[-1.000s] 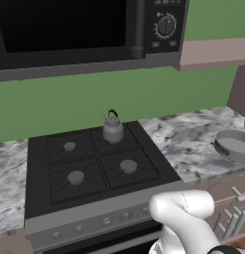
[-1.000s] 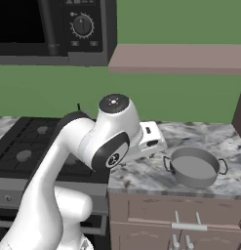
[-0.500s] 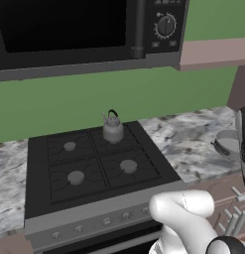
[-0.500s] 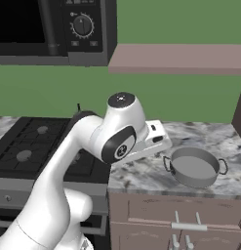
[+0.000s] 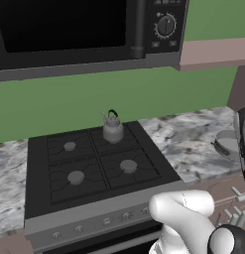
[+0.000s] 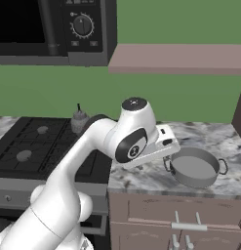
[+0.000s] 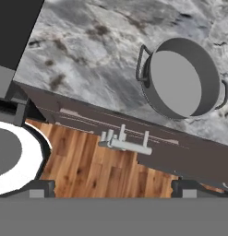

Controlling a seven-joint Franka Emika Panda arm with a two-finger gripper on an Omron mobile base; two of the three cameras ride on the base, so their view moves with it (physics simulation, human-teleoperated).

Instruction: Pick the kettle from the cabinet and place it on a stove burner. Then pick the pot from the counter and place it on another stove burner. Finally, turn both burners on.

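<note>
Sitting near the front edge of the counter (image 6: 141, 178), the pot (image 6: 195, 167) has bare marbled stone all around it, with open room on the side toward the stove (image 5: 94, 168). The pot is wide, shallow and grey, with a flat empty bottom and a small dark handle on each side. It has no lid.

The kettle (image 5: 113, 130) stands on the back right burner (image 5: 114, 139) of the black stove. It is small, round and grey, with a thin spout and a black arched handle on top. The other three burners (image 5: 77, 176) are bare.

The gripper (image 7: 113, 186) hangs above the counter's front edge, beside the pot and not touching it. Its two dark tips stand spread as wide as they go, with nothing between them.

From the hand view one can look down at the wooden floor (image 7: 101, 170) and a drawer handle (image 7: 127, 144) below the counter (the base views do not look down that way). The right base view has the white arm (image 6: 107, 161) bent over the counter next to the pot. The left base view has the pot at its right edge, partly cut off.
</note>
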